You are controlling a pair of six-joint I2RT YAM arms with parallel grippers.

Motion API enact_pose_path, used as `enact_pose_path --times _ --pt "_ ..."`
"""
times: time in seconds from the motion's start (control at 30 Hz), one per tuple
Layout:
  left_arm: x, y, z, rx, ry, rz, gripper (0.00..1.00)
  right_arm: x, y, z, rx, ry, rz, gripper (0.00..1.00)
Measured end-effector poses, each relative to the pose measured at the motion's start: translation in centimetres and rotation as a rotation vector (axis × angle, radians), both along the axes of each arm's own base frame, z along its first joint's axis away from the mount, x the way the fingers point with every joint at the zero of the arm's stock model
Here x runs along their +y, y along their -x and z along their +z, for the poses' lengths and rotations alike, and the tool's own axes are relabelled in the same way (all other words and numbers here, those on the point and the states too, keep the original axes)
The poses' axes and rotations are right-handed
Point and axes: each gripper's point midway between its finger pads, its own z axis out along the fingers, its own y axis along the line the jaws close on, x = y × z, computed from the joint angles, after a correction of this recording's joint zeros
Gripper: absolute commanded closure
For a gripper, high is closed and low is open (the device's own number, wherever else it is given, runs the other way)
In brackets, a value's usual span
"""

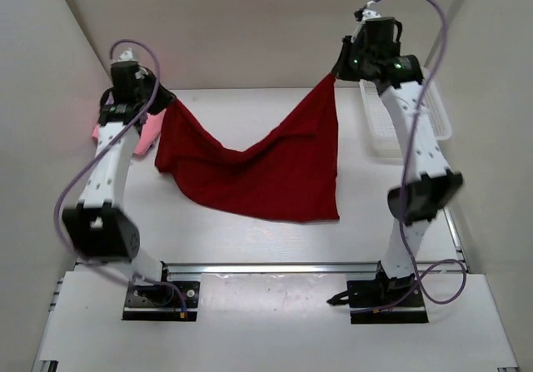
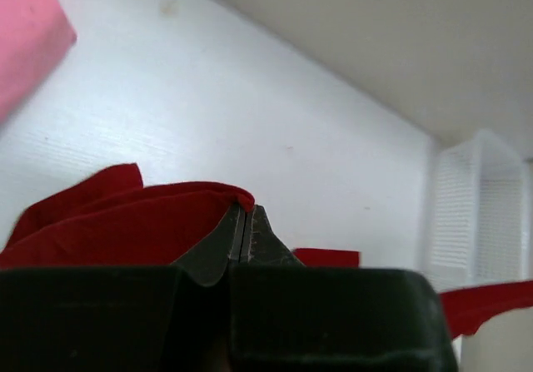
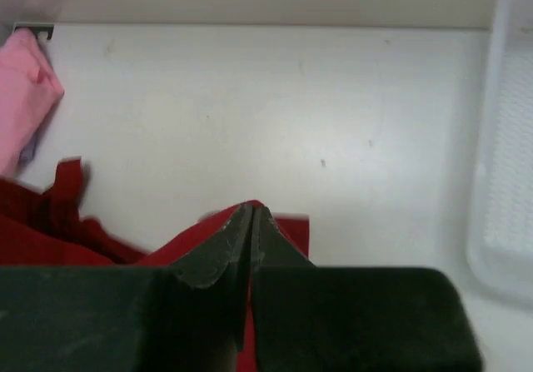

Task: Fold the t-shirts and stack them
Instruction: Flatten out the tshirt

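Left gripper (image 2: 248, 214) and right gripper (image 3: 251, 212) each clamped on a corner of the dark red t-shirt (image 1: 266, 168), cloth sagging between, and it's a thin pinch, so stretching it could slip a corner

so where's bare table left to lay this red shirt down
Free: the near strip of table between the hem of the dark red t-shirt and the front rail, and the far strip behind its sagging top edge. Crowded: the pink t-shirt at left, the white basket at right.

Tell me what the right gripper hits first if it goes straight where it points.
Probably the back wall, beyond the red shirt the right gripper grips; basket and pink shirt lie off to the sides.
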Motion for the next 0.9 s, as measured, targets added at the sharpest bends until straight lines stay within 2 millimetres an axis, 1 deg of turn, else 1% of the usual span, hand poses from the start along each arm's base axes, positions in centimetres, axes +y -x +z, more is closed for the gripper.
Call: enact_pose_path --times 0.03,0.07,0.1,0.13,0.17,0.2,0.23,0.27,0.3,0.33,0.37,0.43,0.47,0.5,0.53,0.57,0.6,0.63,0.67,0.7,0.73,0.77,0.8,0.83,0.9 --pt "0.1 -1.9 -3.2 0.079 0.005 0.004 1.0 0.2 -3.4 -1.8 0.022 -0.01 0.007 0.99" --pt "0.1 -3.4 -5.7 0.143 0.008 0.006 1.0 0.3 -5.9 -3.3 0.036 -0.032 0.014 1.0" --pt "0.2 -5.1 -7.8 0.204 0.013 0.01 1.0 -0.1 -8.0 -5.3 0.064 -0.056 0.012 1.0" --pt "0.2 -6.6 -8.8 0.24 0.016 0.012 1.0 -0.7 -9.5 -6.7 0.09 -0.08 0.004 1.0" --pt "0.2 -8.6 -8.9 0.256 0.022 0.011 1.0 -1.5 -10.8 -7.4 0.099 -0.108 -0.008 1.0" --pt "0.3 -10.9 -7.7 0.222 0.023 0.012 1.0 -2.5 -11.9 -7.6 0.089 -0.135 -0.023 1.0" --pt "0.3 -12.4 -6.3 0.18 0.025 0.012 1.0 -3.4 -12.7 -7.1 0.068 -0.16 -0.038 1.0" --pt "0.6 -13.6 -4.1 0.123 0.035 0.017 1.0 -4.5 -13.1 -6.0 0.032 -0.186 -0.054 1.0" --pt "0.7 -13.9 -2.0 0.07 0.047 0.013 1.0 -5.6 -13.3 -4.6 -0.009 -0.208 -0.071 1.0" --pt "0.9 -13.6 0.4 0.015 0.063 0.011 1.0 -6.7 -12.9 -2.6 -0.058 -0.23 -0.09 1.0" --pt "1.4 -12.9 2.9 -0.045 0.08 0.015 1.0 -7.7 -12.3 -0.2 -0.111 -0.245 -0.102 1.0" --pt "3.3 -10.5 7.4 -0.143 0.098 0.044 1.0 -9.7 -10.3 6.3 -0.266 -0.266 -0.12 1.0" --pt "4.4 -9.0 9.7 -0.192 0.097 0.066 1.0 -10.4 -8.9 9.8 -0.351 -0.269 -0.12 1.0" --pt "5.3 -7.7 11.9 -0.242 0.092 0.084 1.0 -10.8 -7.2 12.8 -0.424 -0.268 -0.117 1.0" --pt "6.2 -6.2 14.1 -0.3 0.084 0.104 1.0 -10.9 -4.9 15.8 -0.494 -0.267 -0.108 1.0" --pt "6.6 -4.9 15.7 -0.346 0.076 0.116 1.0 -10.6 -2.6 18.0 -0.55 -0.26 -0.097 1.0" --pt "6.7 -3.6 16.7 -0.378 0.07 0.122 1.0 -10.2 -0.5 19.4 -0.584 -0.25 -0.088 1.0" --pt "6.4 -2.3 17.4 -0.401 0.066 0.122 1.0 -9.6 1.6 20.3 -0.609 -0.243 -0.076 1.0" --pt "6.0 -1.3 17.6 -0.413 0.064 0.118 1.0 -9.0 3.3 20.5 -0.623 -0.233 -0.064 1.0" --pt "5.6 -0.4 17.4 -0.42 0.058 0.112 1.0 -8.5 4.4 19.6 -0.608 -0.225 -0.056 1.0" --pt "5.2 0.3 16.7 -0.413 0.055 0.111 1.0 -7.9 5.5 18.4 -0.589 -0.218 -0.047 1.0" --pt "5.0 0.7 15.5 -0.394 0.05 0.109 1.0 -7.5 6.5 16.7 -0.563 -0.21 -0.043 1.0" --pt "4.8 1.1 13.9 -0.369 0.044 0.11 1.0 -7.4 7.3 14.3 -0.526 -0.2 -0.046 1.0" --pt "4.8 1.5 11.9 -0.332 0.038 0.116 1.0 -7.5 7.9 11.3 -0.472 -0.189 -0.058 1.0" --pt "5.1 2.4 6.8 -0.233 0.015 0.142 1.0 -8.1 8.7 4.1 -0.332 -0.168 -0.095 1.0"
